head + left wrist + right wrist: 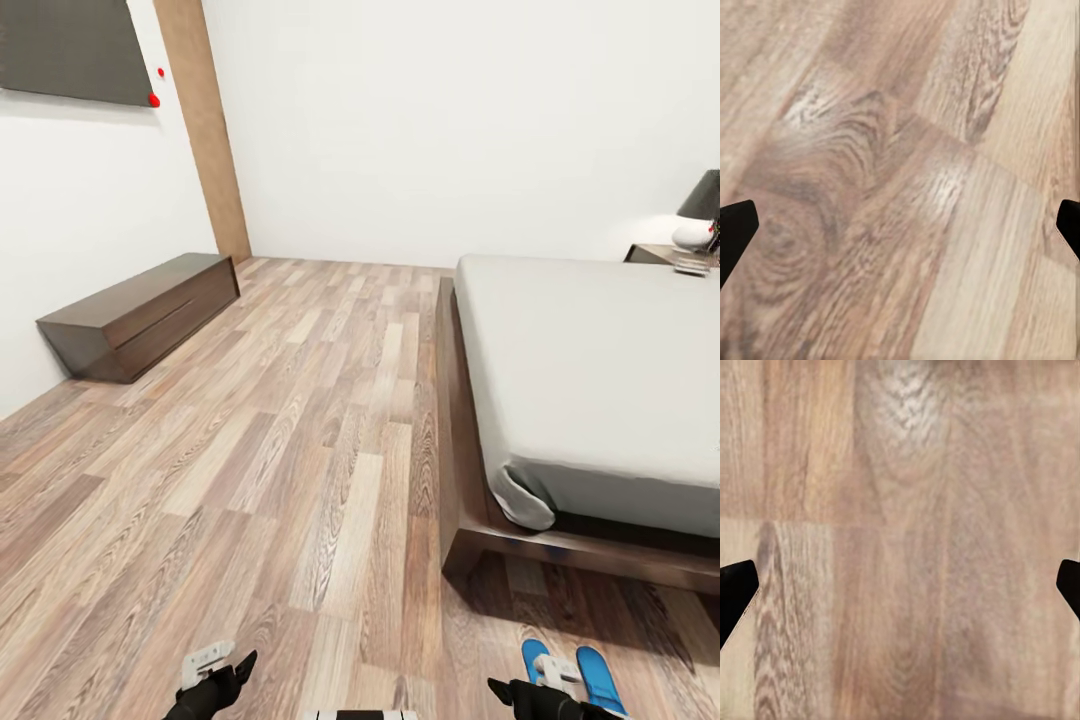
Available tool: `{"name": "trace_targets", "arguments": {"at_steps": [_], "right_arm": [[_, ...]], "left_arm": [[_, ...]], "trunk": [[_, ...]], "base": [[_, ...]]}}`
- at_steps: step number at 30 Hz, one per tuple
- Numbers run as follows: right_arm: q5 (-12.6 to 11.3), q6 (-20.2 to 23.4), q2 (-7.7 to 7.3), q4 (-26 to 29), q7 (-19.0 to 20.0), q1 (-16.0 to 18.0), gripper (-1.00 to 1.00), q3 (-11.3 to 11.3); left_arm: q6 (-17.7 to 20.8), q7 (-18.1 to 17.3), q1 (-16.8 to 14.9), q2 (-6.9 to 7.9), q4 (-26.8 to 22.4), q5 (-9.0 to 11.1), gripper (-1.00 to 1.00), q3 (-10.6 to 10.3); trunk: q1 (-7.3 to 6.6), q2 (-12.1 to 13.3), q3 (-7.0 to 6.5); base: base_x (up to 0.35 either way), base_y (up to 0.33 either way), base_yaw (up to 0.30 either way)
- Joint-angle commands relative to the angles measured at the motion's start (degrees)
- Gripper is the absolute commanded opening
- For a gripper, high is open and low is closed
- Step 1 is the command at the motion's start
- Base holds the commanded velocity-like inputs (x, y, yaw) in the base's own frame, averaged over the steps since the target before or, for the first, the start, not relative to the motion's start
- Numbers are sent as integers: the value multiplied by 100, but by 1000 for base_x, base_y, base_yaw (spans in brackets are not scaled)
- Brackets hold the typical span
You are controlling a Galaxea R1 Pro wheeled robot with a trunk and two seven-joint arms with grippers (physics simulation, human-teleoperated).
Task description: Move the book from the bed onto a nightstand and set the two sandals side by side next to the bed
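Note:
The bed (590, 370), with a pale mattress on a dark wood frame, fills the right of the head view, and the part of its top in view is bare. Two blue sandals (603, 678) lie side by side on the floor near the bed's foot corner, partly covered by my right arm. The nightstand (655, 253) stands at the far right beyond the bed. A small flat pale item (690, 266) rests on it; I cannot tell whether it is the book. My left gripper (900, 232) and right gripper (900, 592) hang open over bare floor planks.
A long low dark-brown cabinet (145, 312) stands against the left wall under a dark panel (70, 50). A tan wooden post (205, 130) marks the far corner. A dark-shaded lamp (703, 196) sits on the nightstand. Wood-plank floor (300, 450) stretches between cabinet and bed.

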State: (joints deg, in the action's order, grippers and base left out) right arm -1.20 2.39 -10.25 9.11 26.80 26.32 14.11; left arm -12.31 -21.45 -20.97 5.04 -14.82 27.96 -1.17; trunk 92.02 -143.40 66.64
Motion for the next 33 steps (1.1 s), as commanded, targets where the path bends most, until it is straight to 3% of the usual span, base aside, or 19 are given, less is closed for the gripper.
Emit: {"name": "trace_targets", "arguments": {"at_steps": [1, 13, 23, 33], "right_arm": [[-10, 25, 1, 0, 28, 0, 100, 30], [-12, 25, -7, -5, 36, -1, 100, 37], [-20, 18, -12, -433, 36, -4, 100, 39], [-28, 16, -9, -499, 36, -3, 100, 39]], "left_arm": [[-15, -23, -3, 1, 9, 35, 100, -13], [-17, -17, -1, -5, 14, 40, 100, -21], [-14, -13, -3, -29, 14, 43, 100, -22], [-17, -8, 1, -122, 155, 37, 100, -25]], "trunk": [[-4, 0, -19], [-34, 16, -284], [-254, 417, -464], [-474, 818, -643]], "base": [[0, 0, 0], [0, 0, 0], [0, 0, 0], [0, 0, 0]]}}
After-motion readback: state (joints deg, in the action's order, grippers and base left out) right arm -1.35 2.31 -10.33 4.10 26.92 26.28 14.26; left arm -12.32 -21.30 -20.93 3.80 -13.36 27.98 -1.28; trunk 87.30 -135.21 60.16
